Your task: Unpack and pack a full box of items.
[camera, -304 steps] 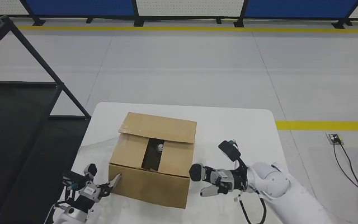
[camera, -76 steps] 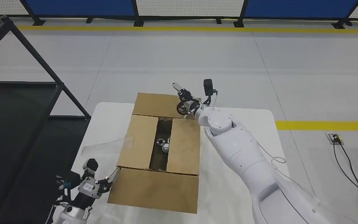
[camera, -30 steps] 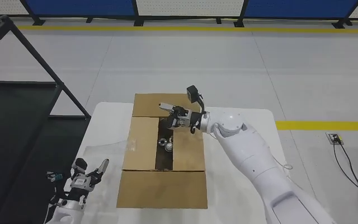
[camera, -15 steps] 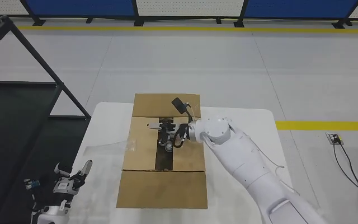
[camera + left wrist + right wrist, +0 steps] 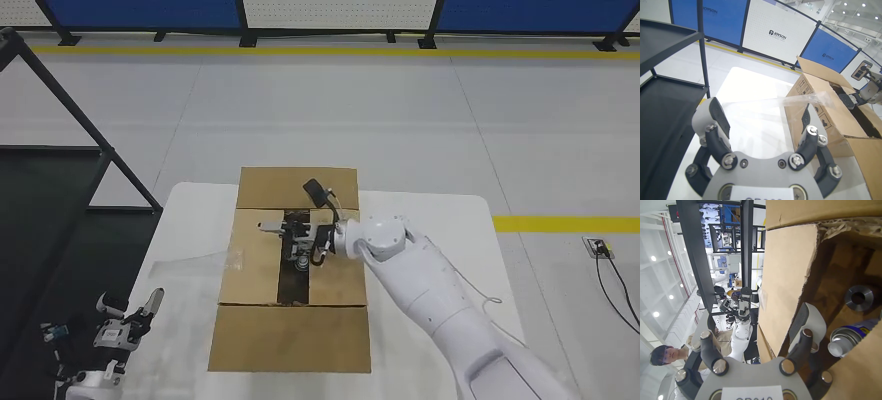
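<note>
My left gripper [image 5: 761, 108] hangs low by the near left corner of the table [image 5: 430, 230], well apart from the box [image 5: 290, 340]. Its jaws are spread wide and hold nothing. I think it is just keeping out of the way.

A clear strip of film [image 5: 806, 99] lies by the box's left side. I cannot tell if it is stuck on.

The box sits in the middle of the table. Its far and near flaps are folded out, but the left flap [image 5: 252, 260] lies over the top.

My right gripper [image 5: 757, 313] is at that flap's inner edge. Its jaws are spread, one finger inside the box and one outside. I think this is to lift the flap open.

In the gap I see a spray can [image 5: 844, 338] and a metal ring [image 5: 858, 297], not yet taken out.
</note>
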`<move>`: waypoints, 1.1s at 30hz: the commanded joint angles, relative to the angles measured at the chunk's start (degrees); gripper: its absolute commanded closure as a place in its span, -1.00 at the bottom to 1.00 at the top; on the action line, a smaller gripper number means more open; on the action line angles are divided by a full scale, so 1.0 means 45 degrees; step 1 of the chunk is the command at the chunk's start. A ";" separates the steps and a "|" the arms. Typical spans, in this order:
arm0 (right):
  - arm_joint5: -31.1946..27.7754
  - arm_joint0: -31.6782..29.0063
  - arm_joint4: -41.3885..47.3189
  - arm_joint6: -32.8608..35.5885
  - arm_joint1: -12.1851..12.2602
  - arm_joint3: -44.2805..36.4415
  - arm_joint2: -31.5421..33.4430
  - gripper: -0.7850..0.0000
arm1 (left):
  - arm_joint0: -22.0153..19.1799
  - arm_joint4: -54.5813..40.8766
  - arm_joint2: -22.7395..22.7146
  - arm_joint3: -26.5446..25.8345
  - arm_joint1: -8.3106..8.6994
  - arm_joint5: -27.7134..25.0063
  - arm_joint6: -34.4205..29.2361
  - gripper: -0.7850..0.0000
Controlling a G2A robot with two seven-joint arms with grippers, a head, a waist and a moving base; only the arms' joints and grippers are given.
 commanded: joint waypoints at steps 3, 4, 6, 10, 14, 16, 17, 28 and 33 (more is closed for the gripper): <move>0.0020 0.0174 -0.0220 -0.0119 -0.0219 0.0445 -0.0211 -1.00 | 0.0040 -0.0059 -0.0044 -0.0011 -0.0010 -0.0038 0.0020 -1.00; 0.0019 0.0211 -0.0247 -0.0137 -0.0277 0.0544 -0.0252 -1.00 | 0.0046 -0.0059 -0.0052 -0.0012 -0.0012 -0.0045 0.0019 -1.00; -0.0019 0.0276 -0.0221 -0.0148 -0.0382 0.0744 -0.0285 -1.00 | 0.0062 -0.0052 -0.0061 -0.0005 -0.0018 -0.0052 0.0020 -1.00; -0.0293 0.0400 0.0116 0.0068 -0.0537 0.1079 -0.0173 -1.00 | 0.0072 -0.0018 -0.0037 0.0004 -0.0030 -0.0059 0.0010 -1.00; -0.0567 0.0555 0.0364 0.0329 -0.0626 0.1303 -0.0024 -1.00 | 0.0073 0.0079 -0.0014 -0.0033 -0.0036 -0.0100 -0.0036 -1.00; -0.0700 0.0616 0.0425 0.0308 -0.0666 0.1341 0.0036 -1.00 | 0.0081 0.0124 -0.0008 -0.0082 -0.0039 -0.0112 -0.0060 -1.00; -0.0766 0.0636 0.0490 0.0306 -0.0687 0.1327 0.0077 -1.00 | 0.0086 0.0152 -0.0014 -0.0116 -0.0040 -0.0107 -0.0060 -1.00; -0.1049 0.0679 0.1833 0.0168 -0.0955 0.0704 0.0718 -1.00 | 0.0282 0.0083 -0.0211 -0.0227 -0.0066 -0.0171 0.0108 -1.00; -0.0924 0.0550 0.2475 -0.0003 -0.1246 0.0261 0.0770 -1.00 | 0.0342 -0.0233 -0.0442 -0.0033 -0.0079 -0.0234 0.0269 -1.00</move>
